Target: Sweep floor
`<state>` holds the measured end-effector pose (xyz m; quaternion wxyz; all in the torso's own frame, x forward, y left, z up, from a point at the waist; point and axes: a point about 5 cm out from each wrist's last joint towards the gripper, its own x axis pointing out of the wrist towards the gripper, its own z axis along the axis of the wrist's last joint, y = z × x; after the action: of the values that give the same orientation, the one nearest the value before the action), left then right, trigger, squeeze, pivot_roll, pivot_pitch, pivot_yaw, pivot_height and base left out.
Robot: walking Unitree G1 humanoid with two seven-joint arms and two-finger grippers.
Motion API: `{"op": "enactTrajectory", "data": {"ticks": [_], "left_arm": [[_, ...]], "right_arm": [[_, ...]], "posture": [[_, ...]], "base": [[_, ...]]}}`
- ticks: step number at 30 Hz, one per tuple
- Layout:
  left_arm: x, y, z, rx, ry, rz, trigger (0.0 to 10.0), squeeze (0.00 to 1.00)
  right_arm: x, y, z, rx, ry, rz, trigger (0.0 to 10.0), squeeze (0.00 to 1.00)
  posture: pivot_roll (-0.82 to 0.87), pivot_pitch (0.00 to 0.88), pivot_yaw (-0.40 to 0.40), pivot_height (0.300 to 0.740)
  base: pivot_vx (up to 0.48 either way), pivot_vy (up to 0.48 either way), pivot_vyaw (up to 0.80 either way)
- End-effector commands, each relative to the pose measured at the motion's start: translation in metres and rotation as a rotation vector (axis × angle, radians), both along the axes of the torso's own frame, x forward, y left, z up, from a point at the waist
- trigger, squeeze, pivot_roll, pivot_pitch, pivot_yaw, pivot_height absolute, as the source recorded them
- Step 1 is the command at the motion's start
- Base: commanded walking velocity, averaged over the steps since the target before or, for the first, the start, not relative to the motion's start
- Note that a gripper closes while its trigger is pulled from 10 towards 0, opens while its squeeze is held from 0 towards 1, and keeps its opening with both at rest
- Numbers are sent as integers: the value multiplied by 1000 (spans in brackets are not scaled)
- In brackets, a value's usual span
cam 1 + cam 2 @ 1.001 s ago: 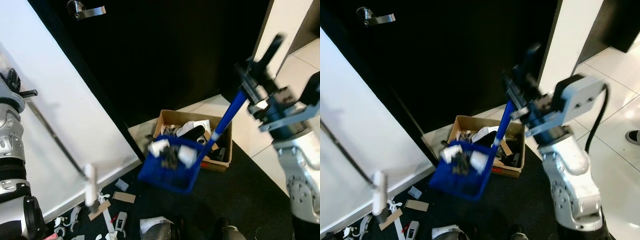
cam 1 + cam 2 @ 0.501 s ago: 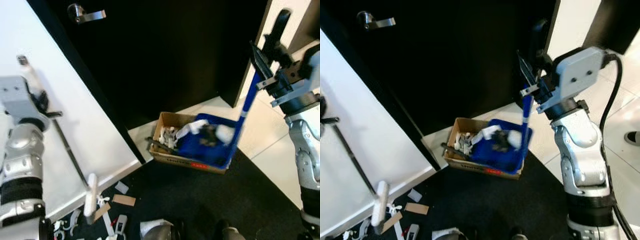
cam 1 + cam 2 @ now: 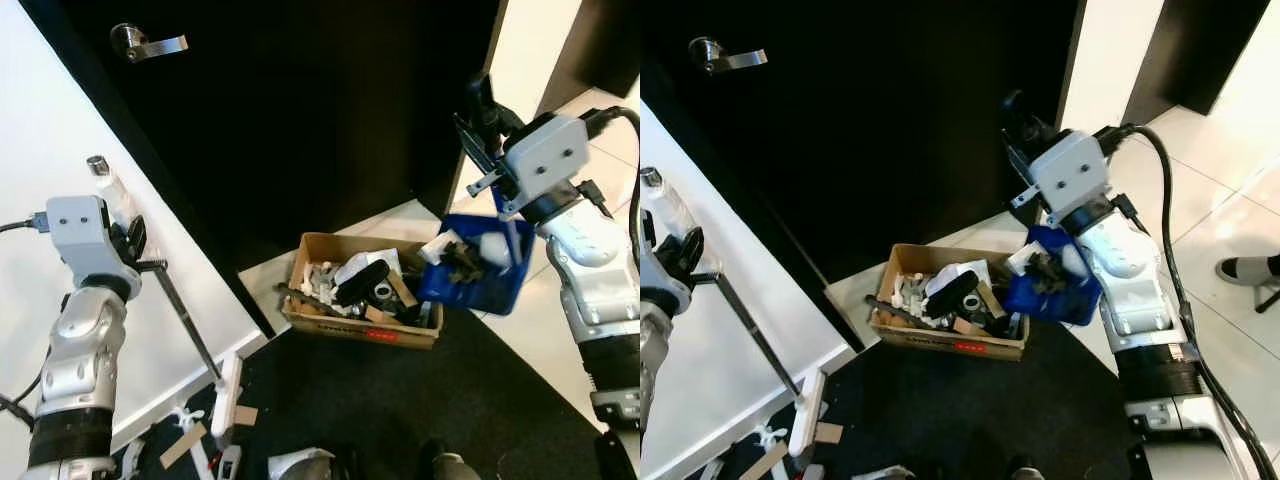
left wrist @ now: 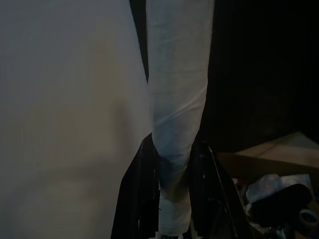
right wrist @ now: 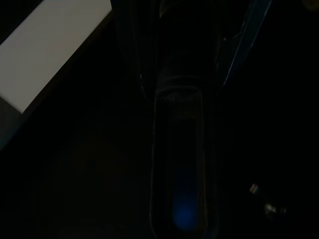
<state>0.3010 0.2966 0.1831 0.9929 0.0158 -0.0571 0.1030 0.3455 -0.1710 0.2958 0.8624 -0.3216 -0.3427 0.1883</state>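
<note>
Black door (image 3: 300,110) behind, white wall panel (image 3: 40,130) to the left, dark floor (image 3: 480,400) below. Open cardboard box (image 3: 355,300) on the floor by the door, already heaped with scraps. Blue dustpan (image 3: 478,272) held just beside the box's right end, loaded with white and dark bits, tilted toward the box. Right pincer (image 3: 490,135) clamped tight round the dustpan's upright handle. Left pincer (image 4: 172,199) closed on the pale grip of the broom (image 3: 185,320), its head (image 3: 228,400) resting on the floor among paper scraps (image 3: 185,445). Best to bring the pan over the box before tipping further, pour slowly, keep the lip low inside the rim so nothing spills.
</note>
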Motion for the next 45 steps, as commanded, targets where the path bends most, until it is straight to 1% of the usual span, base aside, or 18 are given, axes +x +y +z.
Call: {"op": "enactTrajectory", "data": {"ticks": [1,4,6,9,11,13,21,25,26,28,31,32,35,37,38,40,42,45], "left_arm": [[-9,-4,-6,-11,11,12,10000,0],[-13,-8,-9,-19,18,13,10000,0],[-16,-11,-11,-22,18,13,10000,0],[-17,-12,-11,-21,20,15,10000,0],[-18,-12,-11,-22,18,20,10000,0],[-19,-12,-11,-23,16,24,10000,0],[-20,-15,-8,-20,19,28,10000,0],[-19,-20,-9,-21,24,16,10000,0],[-19,-20,-9,-21,24,16,10000,0],[-21,-23,-11,-23,28,12,10000,0],[-22,-24,-13,-25,33,11,10000,0],[-23,-25,-13,-26,33,11,10000,0],[-24,-25,-13,-26,34,12,10000,0],[-26,-26,-14,-28,39,15,10000,0],[-26,-26,-14,-28,39,15,10000,0],[-28,-28,-16,-31,44,16,10000,0],[-28,-28,-17,-31,45,16,10000,0],[-30,-31,-19,-31,53,11,10000,0]], "right_arm": [[-2,13,12,-120,-117,48,10000,0],[2,15,13,-152,-142,55,10000,0],[4,22,13,-160,-194,58,10000,0],[5,25,13,-138,-211,62,10000,0],[6,28,11,-77,-209,60,10000,0],[7,31,7,-50,-208,57,10000,0],[10,46,-10,-1,-205,93,10000,0],[7,68,-21,-62,-217,169,10000,0],[7,68,-21,-62,-217,169,10000,0],[6,76,-21,-64,-223,197,10000,0],[5,82,-20,-64,-236,218,10000,0],[4,86,-20,-86,-255,231,10000,0],[3,89,-20,-101,-269,240,10000,0],[2,100,-22,-108,-271,289,10000,0],[2,100,-22,-108,-271,289,10000,0],[-1,111,-26,-131,-275,338,10000,0],[-2,113,-27,-141,-280,349,10000,0],[-8,125,-34,-162,-272,412,10000,0]], "posture": [[16,177,75,740],[17,177,71,740],[21,179,59,740],[24,178,56,740],[27,179,54,740],[35,180,50,740],[41,185,52,740],[42,188,54,740],[42,188,54,740],[45,190,51,740],[60,190,46,740],[60,190,46,740],[60,190,46,740],[69,193,37,740],[69,193,37,740],[76,196,36,740],[76,196,36,740],[81,199,38,740]], "base": [[0,0,0],[0,0,0],[0,0,0],[0,0,0],[0,0,0],[0,0,0],[0,0,0],[0,0,0],[0,0,0],[0,0,0],[0,0,0],[0,0,0],[0,0,0],[0,0,0],[0,0,0],[0,0,0],[0,0,0],[0,0,0]]}}
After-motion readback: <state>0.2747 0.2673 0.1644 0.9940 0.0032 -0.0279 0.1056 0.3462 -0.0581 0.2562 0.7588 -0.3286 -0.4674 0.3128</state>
